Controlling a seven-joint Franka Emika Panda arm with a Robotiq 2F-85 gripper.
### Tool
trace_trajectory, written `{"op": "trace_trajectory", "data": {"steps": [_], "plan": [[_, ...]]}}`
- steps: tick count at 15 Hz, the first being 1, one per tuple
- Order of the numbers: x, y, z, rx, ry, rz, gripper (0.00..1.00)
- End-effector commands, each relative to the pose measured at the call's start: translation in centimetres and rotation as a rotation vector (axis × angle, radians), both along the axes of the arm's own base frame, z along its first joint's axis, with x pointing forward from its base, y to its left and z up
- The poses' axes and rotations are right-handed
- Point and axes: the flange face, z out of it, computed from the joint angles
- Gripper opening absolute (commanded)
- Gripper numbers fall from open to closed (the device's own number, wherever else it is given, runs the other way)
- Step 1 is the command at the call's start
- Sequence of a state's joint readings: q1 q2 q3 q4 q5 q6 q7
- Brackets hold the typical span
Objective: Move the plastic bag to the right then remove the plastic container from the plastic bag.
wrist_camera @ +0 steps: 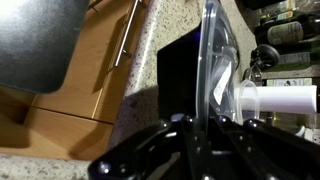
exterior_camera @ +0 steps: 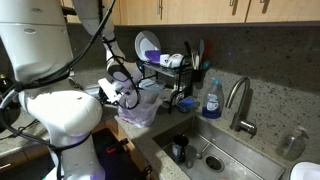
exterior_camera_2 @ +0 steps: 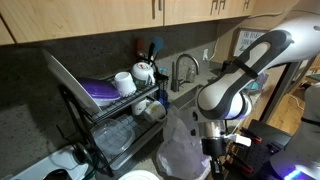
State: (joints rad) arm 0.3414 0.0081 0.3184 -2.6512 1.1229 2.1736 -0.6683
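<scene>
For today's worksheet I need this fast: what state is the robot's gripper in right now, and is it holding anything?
Gripper: fingers closed on a thin sheet of clear plastic, apparently the plastic bag.

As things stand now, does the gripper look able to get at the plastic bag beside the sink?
Most likely yes. The gripper is right at the plastic bag with nothing between them, and in the wrist view its jaws appear closed on a clear plastic edge, seemingly the bag's.

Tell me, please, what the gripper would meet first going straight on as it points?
The plastic bag pinched in the gripper; beyond it, probably the counter, though depth is unclear.
</scene>
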Motion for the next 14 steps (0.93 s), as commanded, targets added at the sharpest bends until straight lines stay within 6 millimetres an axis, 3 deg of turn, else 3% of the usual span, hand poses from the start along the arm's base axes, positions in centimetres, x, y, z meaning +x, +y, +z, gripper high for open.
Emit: {"op": "trace_trajectory", "data": {"steps": [1,8,14], "plan": [[0.8,0.9,-1.5,-0.018,-0.014,-0.010,0.03],[2.3,0.6,-4.3,-0.125,-0.072,-0.083,0.03],[3.0,1.6,-5.5,-0.134,-0.070,-0.085,0.03]]}}
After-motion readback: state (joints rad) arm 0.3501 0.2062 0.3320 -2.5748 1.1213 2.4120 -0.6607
